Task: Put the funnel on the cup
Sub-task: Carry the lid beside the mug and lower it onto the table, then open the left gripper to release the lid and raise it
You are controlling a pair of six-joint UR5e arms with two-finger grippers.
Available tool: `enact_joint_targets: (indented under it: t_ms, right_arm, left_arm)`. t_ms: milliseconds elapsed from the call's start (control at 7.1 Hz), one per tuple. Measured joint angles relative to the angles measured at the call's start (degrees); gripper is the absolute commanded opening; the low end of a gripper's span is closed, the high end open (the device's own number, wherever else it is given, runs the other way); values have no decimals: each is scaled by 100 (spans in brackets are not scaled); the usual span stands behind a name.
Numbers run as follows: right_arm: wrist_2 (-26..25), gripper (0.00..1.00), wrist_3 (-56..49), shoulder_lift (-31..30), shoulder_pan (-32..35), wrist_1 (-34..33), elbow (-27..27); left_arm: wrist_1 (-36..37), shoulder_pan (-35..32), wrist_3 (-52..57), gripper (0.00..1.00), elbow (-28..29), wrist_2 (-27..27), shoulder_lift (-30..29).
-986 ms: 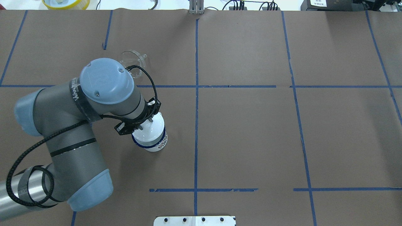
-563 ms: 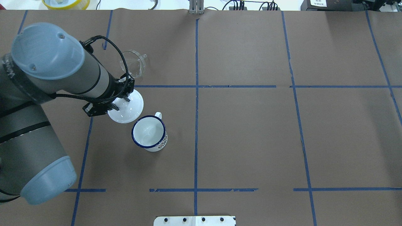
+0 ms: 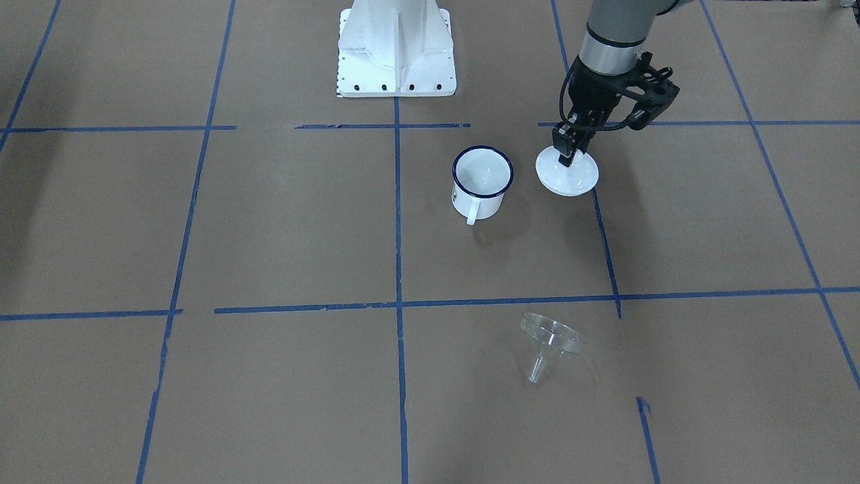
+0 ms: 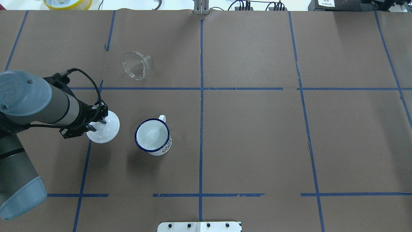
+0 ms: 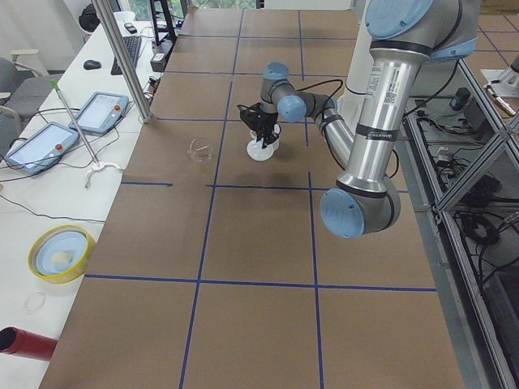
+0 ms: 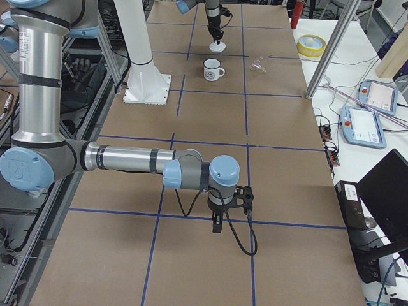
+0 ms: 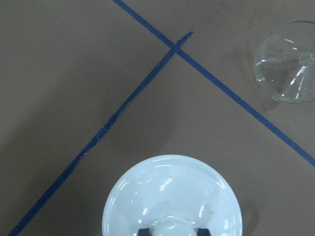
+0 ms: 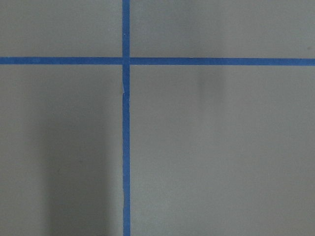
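Left hand point(image 3: 568, 158) grips lid point(image 3: 570, 180); clear wide-mouthed funnel point(image 3: 551, 334) lies tipped over.

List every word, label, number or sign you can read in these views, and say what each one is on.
No text is legible in any view.
Cup: small coloured print on its side, too small to read.
Left arm: a sticker with dark marks, too blurred to read.
Black box at the table's far edge: a white label, too small to read.
Lid and funnel: no markings visible.
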Motion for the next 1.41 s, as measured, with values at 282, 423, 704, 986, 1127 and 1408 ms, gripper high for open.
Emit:
enact_joint_targets:
  t_ms: [282, 423, 704, 986, 1127, 1408]
  right_arm:
    - [0, 100, 0, 0, 0, 0, 0]
    - [0, 100, 0, 0, 0, 0, -1]
    - [0, 100, 0, 0, 0, 0, -4]
    - [0, 100, 0, 0, 0, 0, -4]
    - [0, 100, 0, 0, 0, 0, -4]
    - [0, 100, 0, 0, 0, 0, -4]
  left_arm:
    - [-310, 347, -141, 0, 314, -16, 149]
    - [-343, 432, -184, 0, 390, -72, 169]
    - [-388, 589, -213, 69, 526, -202, 182]
    - [-502, 640, -188, 97, 634, -223, 184]
    - [-525, 630, -177, 97, 637, -225, 187]
    - [-536, 531, -147, 97, 529, -222, 205]
